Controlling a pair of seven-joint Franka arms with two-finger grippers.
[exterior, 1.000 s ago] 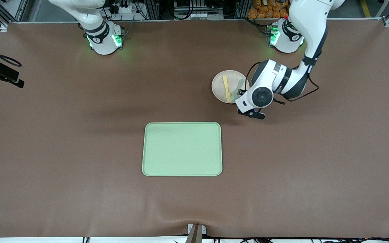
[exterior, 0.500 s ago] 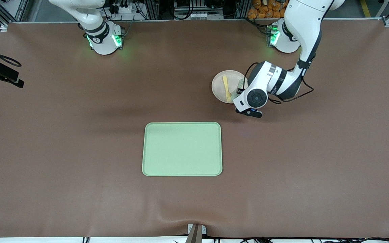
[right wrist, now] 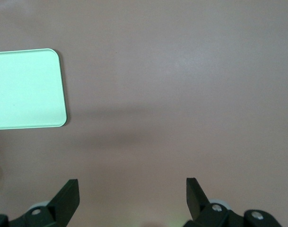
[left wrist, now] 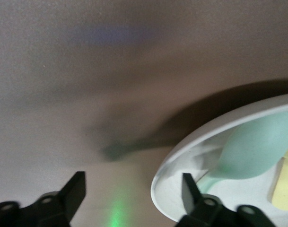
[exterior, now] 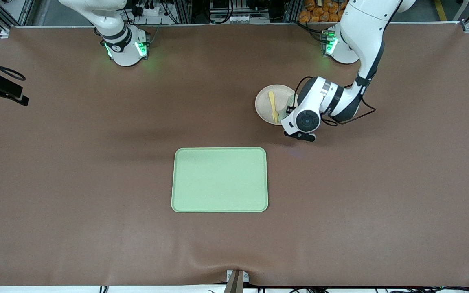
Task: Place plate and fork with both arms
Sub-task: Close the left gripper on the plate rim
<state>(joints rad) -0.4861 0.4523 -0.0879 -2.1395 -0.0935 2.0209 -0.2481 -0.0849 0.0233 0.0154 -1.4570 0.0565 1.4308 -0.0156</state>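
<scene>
The beige-pink plate lies on the table toward the left arm's end, farther from the front camera than the tray. The pale-yellow fork and a grey-green spoon lie in it. My left gripper is low at the plate's edge on the left arm's side, mostly hidden under its wrist. In the left wrist view the gripper is open and straddles the plate's rim, one finger over the plate, one over the table; the spoon and fork show there. My right gripper is open and empty, high over bare table.
The rectangular light-green tray lies mid-table, nearer to the front camera; its corner shows in the right wrist view. My black right gripper shows at the table's edge at the right arm's end. The right arm waits by its base.
My left arm's hand has moved down and a little toward the plate. The plate, fork, spoon and right arm have not moved.
</scene>
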